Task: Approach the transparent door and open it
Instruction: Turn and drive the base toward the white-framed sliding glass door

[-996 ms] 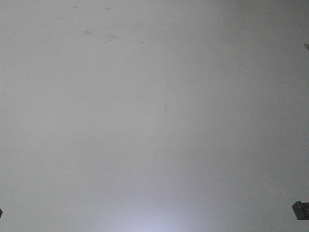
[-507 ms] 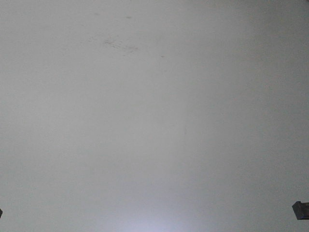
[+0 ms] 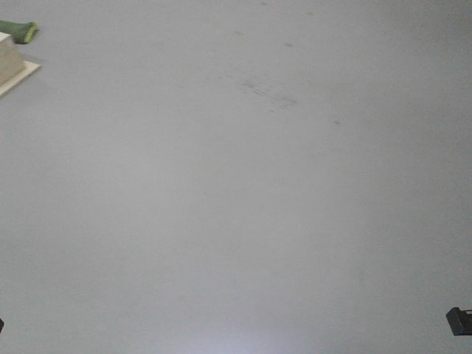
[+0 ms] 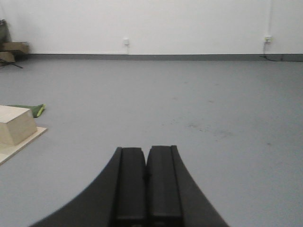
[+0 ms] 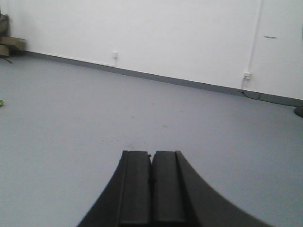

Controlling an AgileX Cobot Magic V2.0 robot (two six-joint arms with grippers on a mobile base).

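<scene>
Scuff marks [image 3: 269, 92] on the grey floor [image 3: 236, 236] had slid to the right and lower in the front view compared with half a second earlier. A pale wooden block [image 3: 7, 57] on a flat board [image 3: 23, 74] had come into the top left corner, with a green thing [image 3: 23, 32] just behind it. A small dark piece [image 3: 461, 321] sat at the lower right edge of that view; what it was could not be told.

The left claw [image 4: 146, 161] pointed out low over the floor, its two black fingers [image 4: 130, 184] pressed together with nothing between them. Ahead of it on the left stood the same block on its board, the green thing lying near its far side. Further off ran a white wall [image 4: 189, 23] with a dark strip [image 4: 151, 57] along its foot, a small socket [image 4: 126, 41] and a second socket [image 4: 268, 39] to the right. Some brown clutter [image 4: 12, 49] lay against the wall at far left.

The right claw [image 5: 151, 161] was likewise pressed shut and held nothing. Beyond it the floor reached the white wall, where one socket showed near the middle and another further right under a thin vertical cable.

The glass door showed in none of the three views, so its place could not be told.
</scene>
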